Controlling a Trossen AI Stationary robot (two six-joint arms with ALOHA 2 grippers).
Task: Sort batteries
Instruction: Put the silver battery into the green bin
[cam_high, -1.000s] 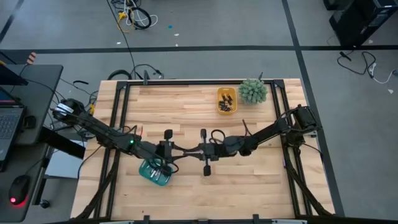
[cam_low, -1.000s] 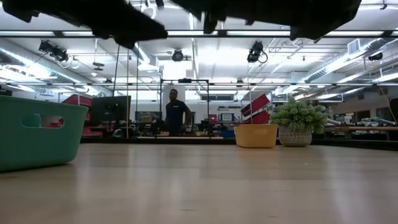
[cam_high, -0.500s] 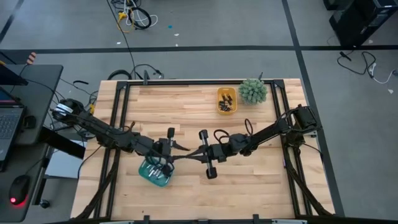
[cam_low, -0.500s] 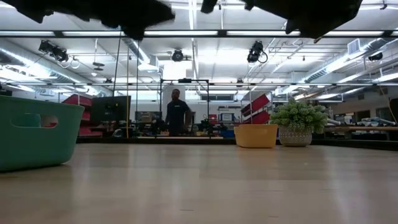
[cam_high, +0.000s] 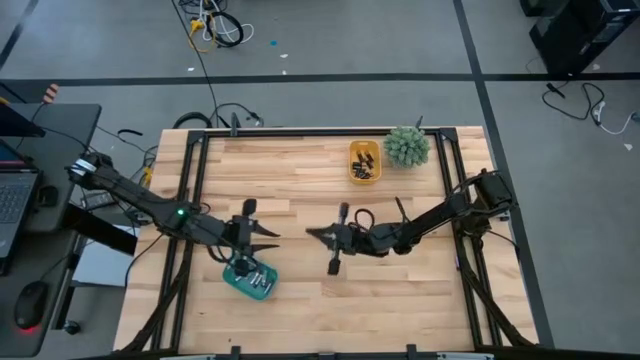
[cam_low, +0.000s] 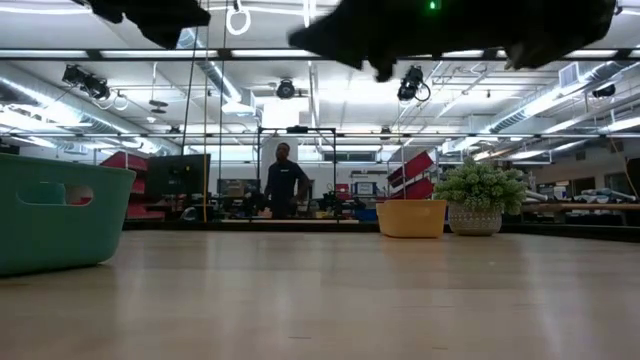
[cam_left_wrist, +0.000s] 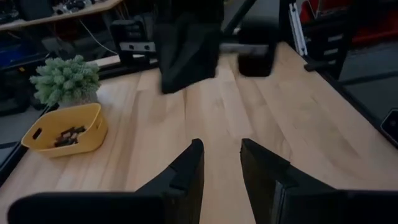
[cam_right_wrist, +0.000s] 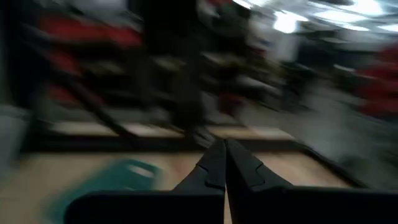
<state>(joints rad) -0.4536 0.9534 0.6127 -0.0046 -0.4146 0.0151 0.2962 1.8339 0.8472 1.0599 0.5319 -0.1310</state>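
The batteries in the yellow tray beside the plant are judged small, hard and slippery, best pinched across the middle, with the right gripper pressed together empty and the left gripper parted, holding nothing

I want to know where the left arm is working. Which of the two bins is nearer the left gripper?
The teal bin, near the table's front edge: the left gripper hovers just beside it, while the yellow bin sits far off by the potted plant.

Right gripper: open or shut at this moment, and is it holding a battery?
Shut. In the right wrist view the right gripper has its two dark fingers pressed together with no gap, and no battery shows between them.
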